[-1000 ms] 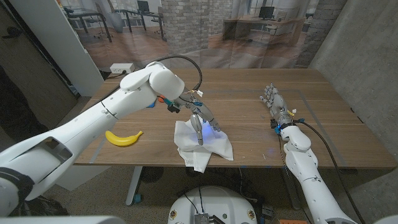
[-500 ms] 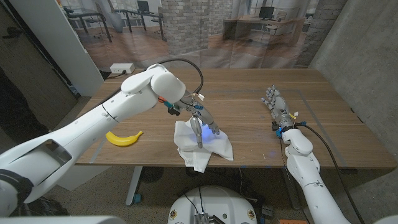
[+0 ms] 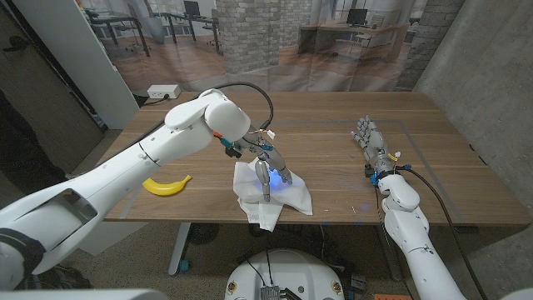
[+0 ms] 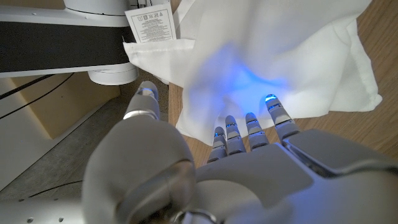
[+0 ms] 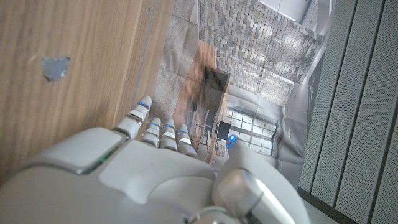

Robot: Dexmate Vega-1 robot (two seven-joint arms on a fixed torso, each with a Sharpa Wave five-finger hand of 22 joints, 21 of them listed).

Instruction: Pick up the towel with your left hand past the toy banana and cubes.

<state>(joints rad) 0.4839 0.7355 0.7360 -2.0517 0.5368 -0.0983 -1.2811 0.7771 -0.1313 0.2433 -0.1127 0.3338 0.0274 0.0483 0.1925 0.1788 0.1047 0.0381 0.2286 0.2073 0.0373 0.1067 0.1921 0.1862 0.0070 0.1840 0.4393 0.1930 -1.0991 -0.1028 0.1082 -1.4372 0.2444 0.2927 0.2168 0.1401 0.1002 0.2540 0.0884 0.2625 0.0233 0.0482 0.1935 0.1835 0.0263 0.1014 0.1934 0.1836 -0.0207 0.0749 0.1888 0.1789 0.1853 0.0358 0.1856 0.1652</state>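
A crumpled white towel (image 3: 276, 198) lies at the table's near edge in the middle, one corner hanging over it. My left hand (image 3: 271, 169) hovers over the towel's far part, fingers pointing down onto the cloth. In the left wrist view my left hand (image 4: 236, 174) has its fingers apart, the fingertips (image 4: 272, 102) at the towel (image 4: 280, 56) under a blue glow, with no cloth gathered between them. A yellow toy banana (image 3: 166, 185) lies left of the towel. Small orange and blue cubes (image 3: 219, 133) peek out behind my left forearm. My right hand (image 3: 372, 143) stands far right, fingers straight.
The wooden table (image 3: 333, 125) stretches bare between the towel and my right hand. A white box (image 3: 164, 91) sits at the far left corner. The towel's label (image 4: 149, 22) hangs off the table edge. The right wrist view has my right hand (image 5: 143, 168) beside the tabletop (image 5: 62, 50).
My left hand has edged slightly right and lower over the towel. The towel, banana and right hand have kept their places.
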